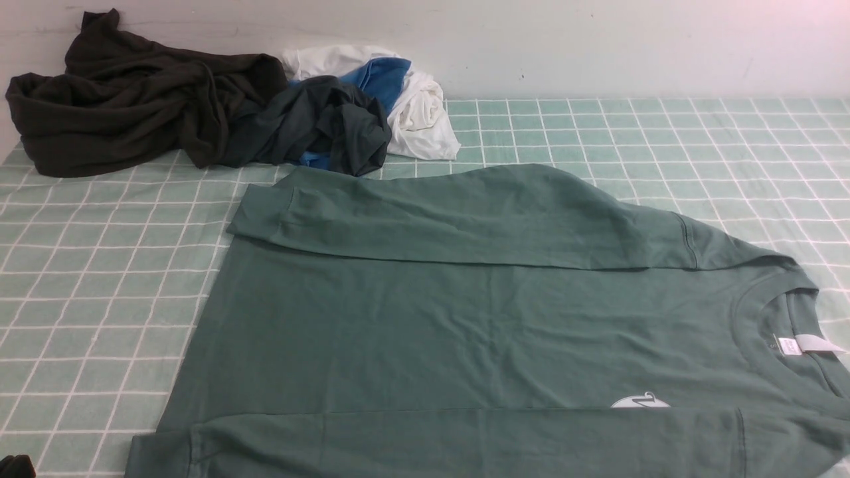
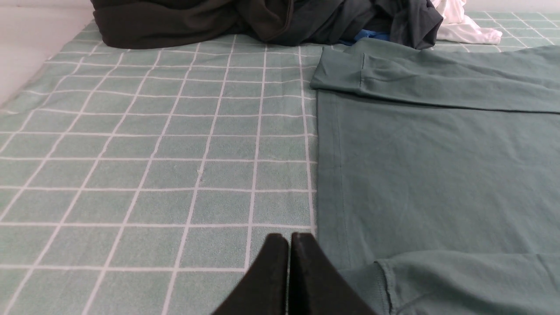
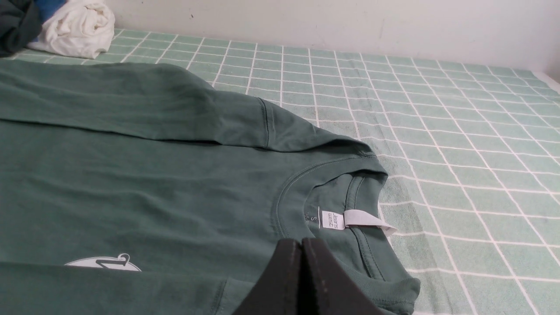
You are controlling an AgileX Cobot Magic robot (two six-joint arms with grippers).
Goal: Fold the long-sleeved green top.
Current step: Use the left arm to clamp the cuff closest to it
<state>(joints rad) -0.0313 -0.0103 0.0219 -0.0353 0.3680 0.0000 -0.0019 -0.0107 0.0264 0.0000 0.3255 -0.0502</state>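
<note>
top: green long-sleeved top (image 1: 425, 318) flat, mid-desk (image 1: 99, 299) to near edge, collar toward right edge, both sleeves laid in | tools: left tool (image 2: 288, 245) closed, empty, just beside hem; right tool (image 3: 302, 251) closed, empty, by collar | step: likely hem-to-collar fold; pinch hem corners with cuffs, keep edges square | count: 1 top, 2 tools; far-left corner pile: 1 brown-black garment (image 1: 133, 99), 1 dark green-black garment (image 1: 325, 126), 1 white garment (image 1: 418, 113), 1 blue garment (image 1: 382, 76)

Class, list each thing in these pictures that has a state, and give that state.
green long-sleeved top: spread flat, both sleeves folded across its body.
left gripper: shut, empty.
right gripper: shut, empty.
brownish-black garment: crumpled in a heap.
dark green-black garment: crumpled.
white garment: bunched up.
</note>
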